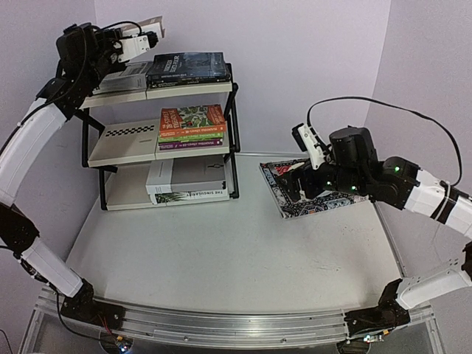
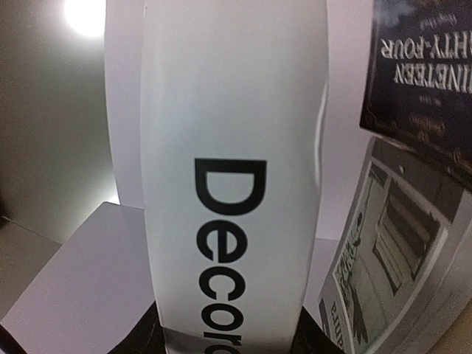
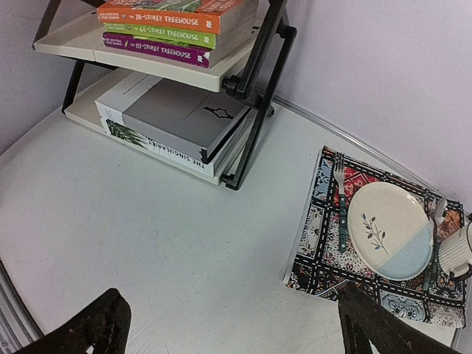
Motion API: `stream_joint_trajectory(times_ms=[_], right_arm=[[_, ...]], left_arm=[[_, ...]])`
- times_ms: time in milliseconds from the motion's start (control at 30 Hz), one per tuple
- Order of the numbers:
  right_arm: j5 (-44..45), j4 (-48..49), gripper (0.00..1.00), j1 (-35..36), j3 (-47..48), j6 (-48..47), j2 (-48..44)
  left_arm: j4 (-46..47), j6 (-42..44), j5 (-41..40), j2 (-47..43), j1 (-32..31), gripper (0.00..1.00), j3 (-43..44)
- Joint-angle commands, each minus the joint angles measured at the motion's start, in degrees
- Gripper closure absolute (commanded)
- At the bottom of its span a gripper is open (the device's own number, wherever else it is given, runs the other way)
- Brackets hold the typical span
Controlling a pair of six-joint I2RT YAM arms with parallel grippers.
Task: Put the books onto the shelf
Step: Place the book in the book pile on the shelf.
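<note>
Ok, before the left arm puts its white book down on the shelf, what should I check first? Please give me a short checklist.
1. Grip on the white book: ok, it is held between the fingers of the left tool.
2. Position: ok, the book is up at the shelf, by its top tier.
3. Free place there: cannot tell. Dark books fill the right half and a grey book lies on the left.
4. Right tool out of the way: ok, it is open above the placemat, away from the shelf.
5. Middle tier stack: ok, the Treehouse books lie flat.
</note>
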Motion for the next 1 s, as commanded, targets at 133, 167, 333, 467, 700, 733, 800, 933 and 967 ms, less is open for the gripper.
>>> stream_joint_trajectory(times_ms=[133,167,333,467,700,733,800,933,967], right_arm=[[-6.4,-1.1,0.02,-0.4,8.0,0.6,6.8],[-7.0,-1.1,0.02,-0.5,8.4,1.0,7.4],[-8.5,-1.2,0.02,-0.5,9.9,2.0,9.9],[-7.9,-1.2,0.02,-0.6,9.8,2.0,10.4],[-8.5,-0.8,0.02,-0.7,10.0,2.5,11.7],[-8.6,-0.6,0.02,-0.8,10.1,2.5,12.0],[-8.8,-0.4,0.02,-0.8,10.3,2.8,12.5],[-9.4,-0.1,0.02,-1.0,10.3,3.4,13.3],[-9.5,0.0,0.02,-1.0,10.2,3.5,13.4]], left_arm=[[-6.7,0.4,11.9,-5.4,10.2,1.00,-0.5],[-8.8,0.4,12.2,-4.5,11.0,1.00,0.7],[-12.7,1.3,16.6,-3.1,14.0,1.00,1.6],[-13.0,2.9,20.4,-2.2,16.3,1.00,0.5],[-13.0,6.3,21.9,-0.7,18.1,1.00,-0.6],[-12.9,6.9,23.1,-1.0,18.3,1.00,-1.2],[-12.8,6.9,24.9,-1.1,18.6,1.00,-1.3],[-12.5,7.1,26.4,-0.6,18.8,0.99,-1.0],[-12.4,7.0,27.4,-0.6,18.9,0.99,-1.0]])
